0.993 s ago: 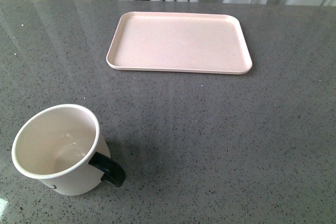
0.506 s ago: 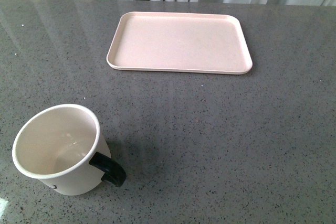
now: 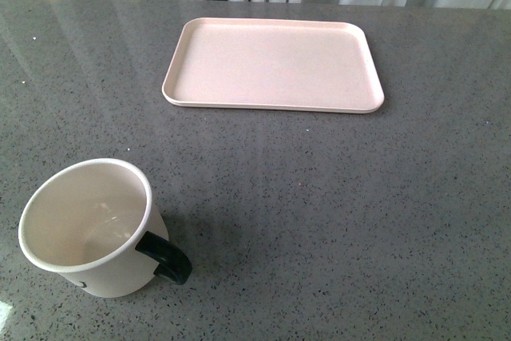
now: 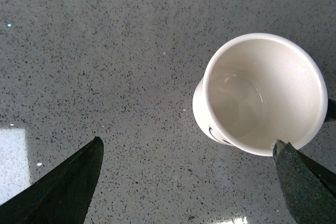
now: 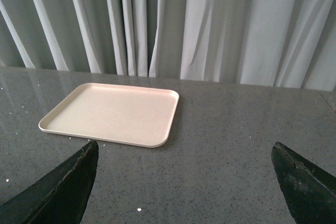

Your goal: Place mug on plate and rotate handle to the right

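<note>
The reach for the mug (image 3: 86, 225) is the step in hand: it stands upright on the tabletop (image 3: 335, 213) at the robot's near left, well apart from the bare plate (image 3: 271, 63), with its handle (image 3: 166, 257) pointing right and slightly toward the robot. The left gripper (image 4: 187, 142) hovers over it, jaws wide apart and empty, so the next move likely calls for lowering and closing on the wall. Only the wrist views show the arms; the right gripper (image 5: 184, 144), jaws equally wide and empty, faces the plate.

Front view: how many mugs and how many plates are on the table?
1 mug
1 plate
Total: 2 things
</note>
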`<state>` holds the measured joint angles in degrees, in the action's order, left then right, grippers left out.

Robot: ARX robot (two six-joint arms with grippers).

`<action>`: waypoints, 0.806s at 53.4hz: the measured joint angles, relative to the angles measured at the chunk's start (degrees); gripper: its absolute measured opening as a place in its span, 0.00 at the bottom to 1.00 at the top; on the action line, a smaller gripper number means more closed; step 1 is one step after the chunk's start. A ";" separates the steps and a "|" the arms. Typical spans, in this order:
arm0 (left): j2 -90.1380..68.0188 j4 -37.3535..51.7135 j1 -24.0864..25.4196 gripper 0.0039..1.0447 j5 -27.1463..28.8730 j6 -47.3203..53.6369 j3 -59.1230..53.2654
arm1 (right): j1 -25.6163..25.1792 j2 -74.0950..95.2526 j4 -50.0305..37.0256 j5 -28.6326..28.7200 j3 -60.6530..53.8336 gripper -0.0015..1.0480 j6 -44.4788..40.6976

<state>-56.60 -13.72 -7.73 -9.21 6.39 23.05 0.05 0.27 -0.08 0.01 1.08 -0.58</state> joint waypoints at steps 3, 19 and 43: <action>-2.10 1.20 -0.59 0.91 0.13 -0.02 0.35 | -0.02 0.00 0.00 0.00 0.00 0.91 0.00; -9.53 5.31 -2.29 0.91 -0.04 -1.64 3.04 | 0.00 0.00 0.00 0.00 0.00 0.91 0.00; -21.75 9.31 -3.98 0.91 1.38 -3.69 6.86 | -0.02 0.00 0.00 0.00 0.00 0.91 0.00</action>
<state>-78.35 -4.40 -11.70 -7.84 2.70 29.91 0.03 0.27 -0.08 0.01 1.08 -0.58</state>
